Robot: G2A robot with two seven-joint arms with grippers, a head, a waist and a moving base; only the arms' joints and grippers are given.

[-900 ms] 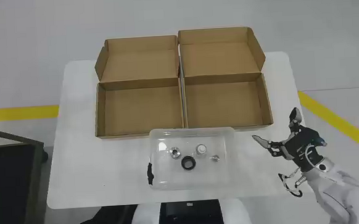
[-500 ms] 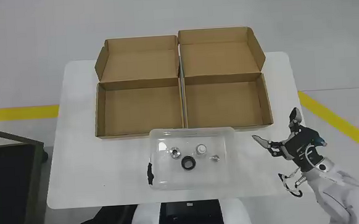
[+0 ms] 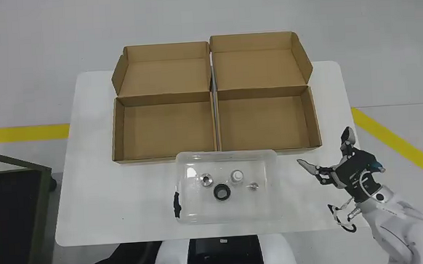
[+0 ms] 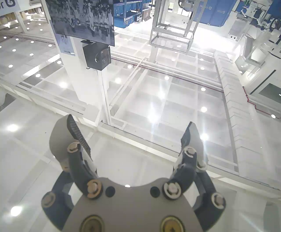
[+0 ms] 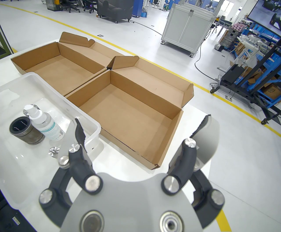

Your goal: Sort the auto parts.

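Jaws of the left gripper (image 4: 130, 120) stand spread wide with nothing between them, facing a ceiling (image 4: 166, 92) dotted with lamps; its place relative to the clear tray (image 3: 226, 154) cannot be told. That tray sits on the white table (image 3: 90, 176) at its near edge. A small black object (image 3: 177, 205), too small to identify, touches the tray's left outer wall. Beyond the tray's left half lies the left box (image 3: 164, 127), open and empty, its lid folded back. Inside the tray, from its left: a silver ring (image 3: 206, 180), a black cylinder (image 5: 24, 130) standing on its end just beside it, a small spray bottle (image 5: 44, 124) upright and close to the cylinder, then a tiny silver fitting (image 5: 53, 151) lying apart. Beyond the tray's right half lies the right box (image 5: 131, 114), also open and empty, touching its neighbour. Right of the tray, apart from it and over the table's right edge, hangs the right gripper (image 3: 324, 146), jaws spread and holding nothing.
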